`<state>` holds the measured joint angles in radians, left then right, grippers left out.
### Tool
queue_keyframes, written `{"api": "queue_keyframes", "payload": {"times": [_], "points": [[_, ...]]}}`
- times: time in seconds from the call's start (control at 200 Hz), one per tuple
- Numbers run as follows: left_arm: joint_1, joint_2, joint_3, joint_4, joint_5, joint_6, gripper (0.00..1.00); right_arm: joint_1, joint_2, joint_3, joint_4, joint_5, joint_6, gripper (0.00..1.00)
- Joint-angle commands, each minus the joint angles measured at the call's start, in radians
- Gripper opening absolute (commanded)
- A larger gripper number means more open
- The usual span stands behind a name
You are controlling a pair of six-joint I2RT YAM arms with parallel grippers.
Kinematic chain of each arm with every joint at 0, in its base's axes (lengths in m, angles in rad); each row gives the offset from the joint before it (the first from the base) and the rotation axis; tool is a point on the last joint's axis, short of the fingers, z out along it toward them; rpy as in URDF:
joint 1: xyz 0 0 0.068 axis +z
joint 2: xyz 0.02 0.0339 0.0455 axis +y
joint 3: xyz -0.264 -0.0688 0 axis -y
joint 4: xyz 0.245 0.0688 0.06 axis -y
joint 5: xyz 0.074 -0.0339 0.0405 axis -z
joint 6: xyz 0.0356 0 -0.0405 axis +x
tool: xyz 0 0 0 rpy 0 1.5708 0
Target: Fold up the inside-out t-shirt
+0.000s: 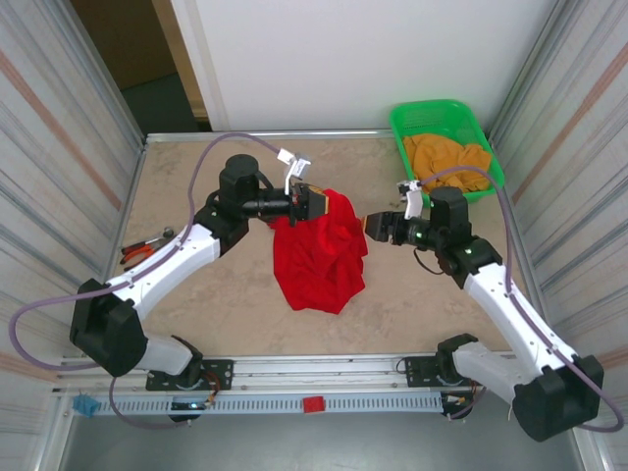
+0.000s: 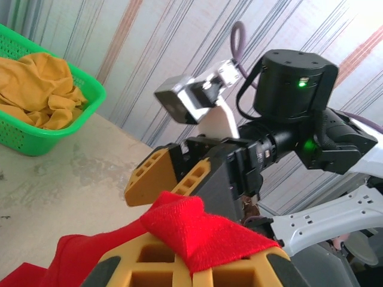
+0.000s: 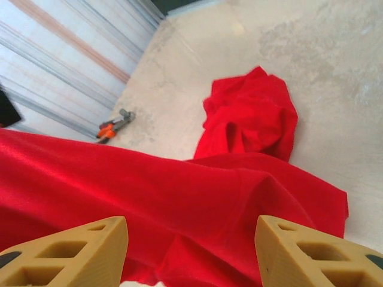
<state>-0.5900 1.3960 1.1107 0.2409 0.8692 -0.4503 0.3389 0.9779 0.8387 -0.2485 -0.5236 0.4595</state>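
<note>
The left gripper [image 1: 316, 203] pinches one top edge of the red t-shirt [image 1: 322, 257] hanging below it, but the right gripper [image 1: 377, 225] beside it is spread open, so the shirt could sag, bunch up and fold crooked.

Basket: bright green plastic mesh basket [image 1: 432, 106] [image 2: 72, 128], in the far right corner of the table, hard by the side wall.
Cloth: orange-yellow cloth [image 1: 446, 157] [image 2: 36, 89], crumpled in a heap inside the basket.
Tools: hand tools [image 1: 142, 245] [image 3: 114, 124] with orange-red grips, lying at the table's left edge.
Table: pale beige table [image 1: 196, 182], mottled like stone.
Walls: ribbed grey-white walls [image 1: 59, 147] on both sides.
Rail: metal rail [image 1: 373, 400] along the near edge, with a small red block [image 1: 313, 403] near its middle and a blue block [image 1: 86, 403] towards its left end.
</note>
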Motion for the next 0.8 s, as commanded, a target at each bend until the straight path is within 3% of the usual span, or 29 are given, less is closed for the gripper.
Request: {"api": "queue_keyframes", "payload": {"times": [0.0, 0.261, 0.446, 0.496, 0.516, 0.556, 0.581, 0.691, 0.797], "points": [[0.006, 0.003, -0.004, 0.042, 0.021, -0.026, 0.0, 0.019, -0.066, 0.055, -0.019, -0.008, 0.011, 0.56], [0.006, 0.007, 0.018, -0.057, -0.068, 0.008, 0.0, 0.225, -0.125, 0.08, -0.01, 0.105, 0.015, 0.68], [0.008, 0.024, 0.03, -0.058, -0.077, -0.006, 0.0, 0.324, -0.014, 0.101, 0.028, 0.194, 0.005, 0.66], [0.007, 0.028, 0.033, -0.057, -0.071, -0.009, 0.0, 0.326, 0.028, 0.111, 0.024, 0.218, -0.007, 0.56], [0.009, 0.029, 0.033, -0.057, -0.067, -0.009, 0.0, 0.322, 0.044, 0.115, 0.02, 0.227, -0.012, 0.45], [0.012, 0.029, 0.031, -0.058, -0.058, -0.009, 0.0, 0.308, 0.052, 0.121, 0.011, 0.228, -0.021, 0.12], [0.016, 0.029, 0.028, -0.057, -0.051, -0.011, 0.0, 0.294, 0.049, 0.12, 0.008, 0.221, -0.024, 0.0], [0.066, 0.022, -0.026, 0.03, 0.016, -0.082, 0.0, 0.195, -0.033, 0.083, 0.003, 0.19, -0.01, 0.0], [0.11, 0.023, -0.097, 0.219, 0.092, -0.201, 0.09, 0.063, -0.084, 0.043, 0.009, 0.095, 0.03, 0.0]]}}
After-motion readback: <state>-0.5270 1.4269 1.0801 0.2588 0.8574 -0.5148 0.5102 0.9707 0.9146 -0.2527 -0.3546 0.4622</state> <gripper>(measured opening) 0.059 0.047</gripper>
